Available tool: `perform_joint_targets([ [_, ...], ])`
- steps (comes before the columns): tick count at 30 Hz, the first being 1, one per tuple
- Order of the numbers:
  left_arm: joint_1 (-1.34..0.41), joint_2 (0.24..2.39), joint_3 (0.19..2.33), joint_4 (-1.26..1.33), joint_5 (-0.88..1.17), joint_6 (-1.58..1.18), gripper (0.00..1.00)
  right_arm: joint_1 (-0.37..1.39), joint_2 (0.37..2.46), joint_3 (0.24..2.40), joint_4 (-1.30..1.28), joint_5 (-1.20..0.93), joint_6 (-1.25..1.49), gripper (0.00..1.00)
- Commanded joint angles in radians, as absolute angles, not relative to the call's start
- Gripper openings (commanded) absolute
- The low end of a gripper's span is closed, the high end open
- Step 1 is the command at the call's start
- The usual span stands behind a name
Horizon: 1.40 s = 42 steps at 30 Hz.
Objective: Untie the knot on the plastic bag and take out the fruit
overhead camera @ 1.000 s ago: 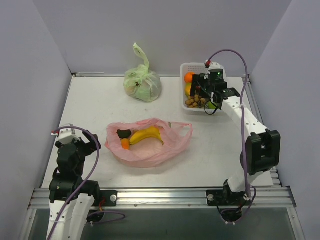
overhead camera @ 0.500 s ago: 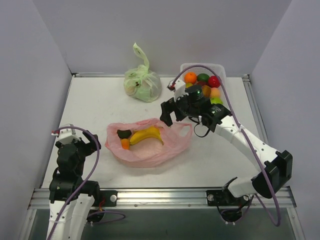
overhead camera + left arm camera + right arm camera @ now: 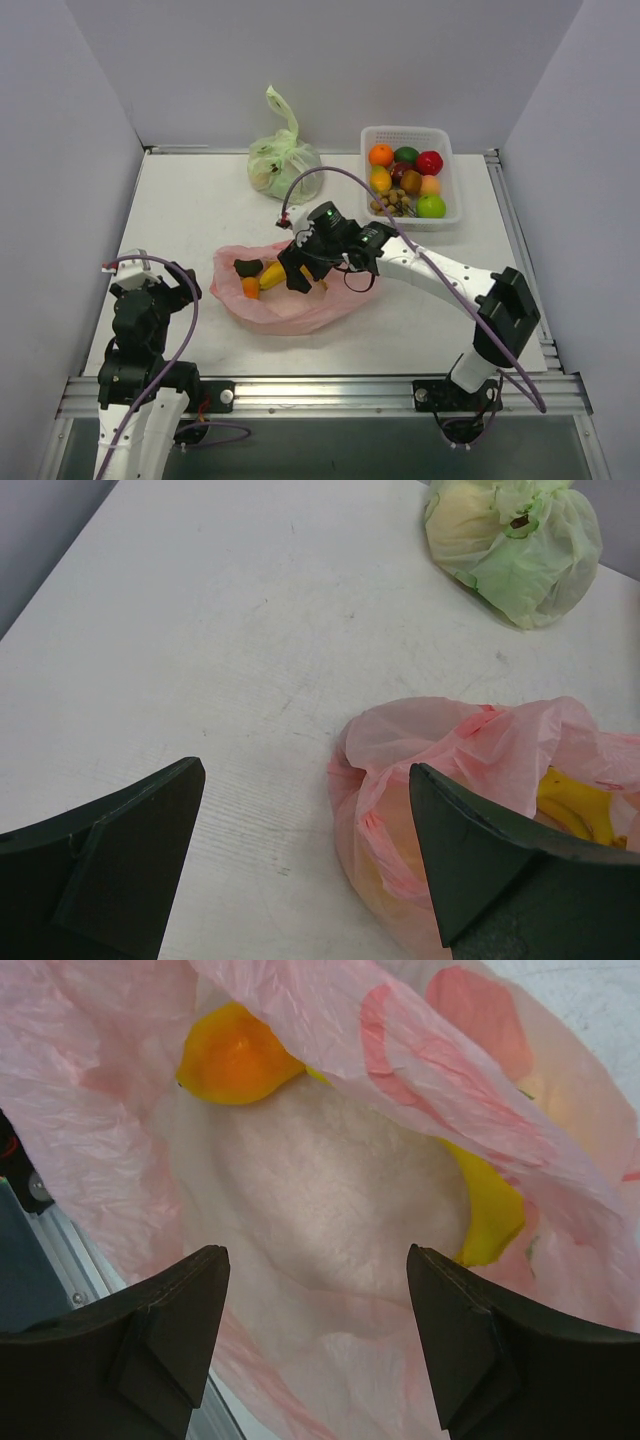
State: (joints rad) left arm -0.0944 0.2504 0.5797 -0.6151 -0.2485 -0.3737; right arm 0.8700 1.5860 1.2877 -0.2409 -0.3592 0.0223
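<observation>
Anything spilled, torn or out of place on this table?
Nothing stands out. The pink bag lies open with a banana inside, the green bag sits tied and upright, and the white basket holds its fruit.

Right arm (image 3: 440,272) stretched leftward — jaws apart, left arm (image 3: 140,322) folded, jaws wide

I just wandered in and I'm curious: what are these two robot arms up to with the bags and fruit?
The right gripper, jaws open, hangs over the mouth of the pink bag, which lies open on the table, just above the banana inside. A white basket at the back already holds several fruits. The left gripper rests open at the near left, and the green bag at the back is tied shut.
</observation>
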Motion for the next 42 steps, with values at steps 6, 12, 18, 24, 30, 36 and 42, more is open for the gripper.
perform_joint_targets([
  [6,-0.087,0.236,0.575,-0.546,-0.232,-0.351,0.95,0.885,1.707,1.367,-0.291,-0.296,-0.057,0.68],
  [12,-0.087,0.233,0.574,-0.546,-0.230,-0.350,0.95,0.882,1.769,1.382,-0.299,-0.142,-0.080,0.69],
  [18,-0.089,0.236,0.574,-0.545,-0.230,-0.350,0.95,0.884,1.830,1.385,-0.287,-0.038,-0.066,0.74],
  [24,-0.089,0.239,0.574,-0.545,-0.229,-0.350,0.95,0.882,1.878,1.370,-0.261,0.066,-0.043,0.80],
  [30,-0.087,0.242,0.574,-0.545,-0.227,-0.350,0.95,0.876,1.907,1.341,-0.224,0.014,-0.032,0.77],
  [36,-0.089,0.244,0.574,-0.545,-0.226,-0.350,0.95,0.874,1.898,1.312,-0.189,0.009,-0.023,0.27],
  [42,-0.087,0.244,0.574,-0.545,-0.225,-0.350,0.95,0.873,1.872,1.296,-0.184,0.008,-0.026,0.06],
])
